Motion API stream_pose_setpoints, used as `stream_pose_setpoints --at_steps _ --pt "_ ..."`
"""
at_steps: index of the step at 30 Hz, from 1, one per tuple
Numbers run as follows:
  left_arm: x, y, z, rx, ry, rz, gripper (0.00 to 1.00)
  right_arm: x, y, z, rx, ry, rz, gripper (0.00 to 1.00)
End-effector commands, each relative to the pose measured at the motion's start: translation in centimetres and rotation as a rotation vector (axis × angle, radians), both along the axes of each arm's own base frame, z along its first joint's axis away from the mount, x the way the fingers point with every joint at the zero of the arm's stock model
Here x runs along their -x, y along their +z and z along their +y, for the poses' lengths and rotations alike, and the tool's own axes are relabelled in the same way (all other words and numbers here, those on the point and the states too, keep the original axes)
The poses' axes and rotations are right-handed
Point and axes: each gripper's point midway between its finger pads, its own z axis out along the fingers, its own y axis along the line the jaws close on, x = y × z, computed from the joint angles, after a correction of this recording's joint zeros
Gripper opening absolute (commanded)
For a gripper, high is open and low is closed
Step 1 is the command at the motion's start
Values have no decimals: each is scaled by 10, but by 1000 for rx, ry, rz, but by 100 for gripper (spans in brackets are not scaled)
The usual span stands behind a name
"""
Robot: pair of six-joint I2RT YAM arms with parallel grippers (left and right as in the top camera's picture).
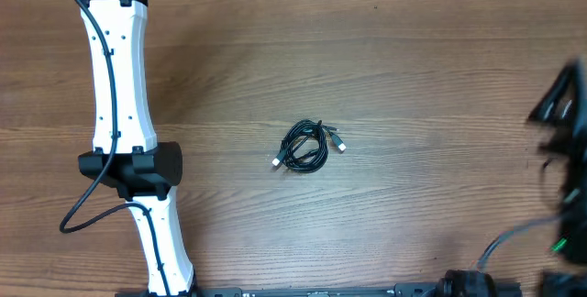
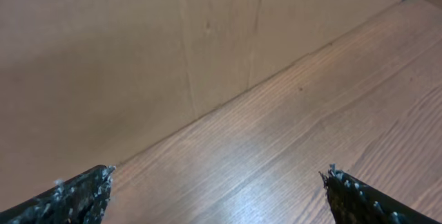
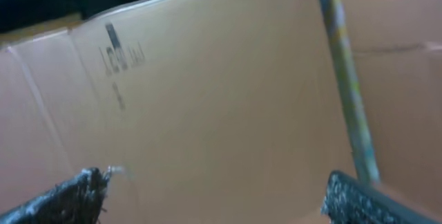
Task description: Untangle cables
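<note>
In the overhead view, the cables (image 1: 304, 146) are seen as a small, tight coil of thin black cords near the middle of the worktop (image 1: 413, 77), with two pale silvery plugs (image 1: 277, 160) sticking out at its edges. The white-shelled left arm (image 1: 117, 77) is stretched along the left side, and the right arm (image 1: 561, 132) is shown only as a dark blur at the right edge; both are well apart from the coil. The wood looks smooth and finely grained, so the light bundle could be pushed along it rather than gripped. Several strands could be pinched at once, which would probably tighten the loops, and a plug could be snagged inside a loop if it were pulled

In the left wrist view, the left hand (image 2: 217, 175) is spread wide, nothing held, its dark rough-faced fingertips (image 2: 90, 186) over bare wood beside a plain cardboard wall (image 2: 103, 58). No cables are shown here

In the right wrist view, the right hand (image 3: 217, 177) is likewise spread and empty, faced by blurred, creased cardboard (image 3: 207, 79) bearing faint print
</note>
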Motion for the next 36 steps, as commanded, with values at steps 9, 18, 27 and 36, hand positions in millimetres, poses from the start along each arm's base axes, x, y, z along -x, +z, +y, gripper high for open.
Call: stream_pose_setpoints --at_steps 9,18,27,36 --pt "26 26 -6 41 3 13 99 -262 -61 17 -15 292 684 100" --pt "51 18 -10 42 -7 109 99 -325 -246 54 -389 501 1068 100" --pt "61 12 -18 69 -42 163 100 -313 -265 98 -519 783 1129 100" --pt "62 11 -18 67 -40 166 99 -243 -269 181 -487 936 1376 100"
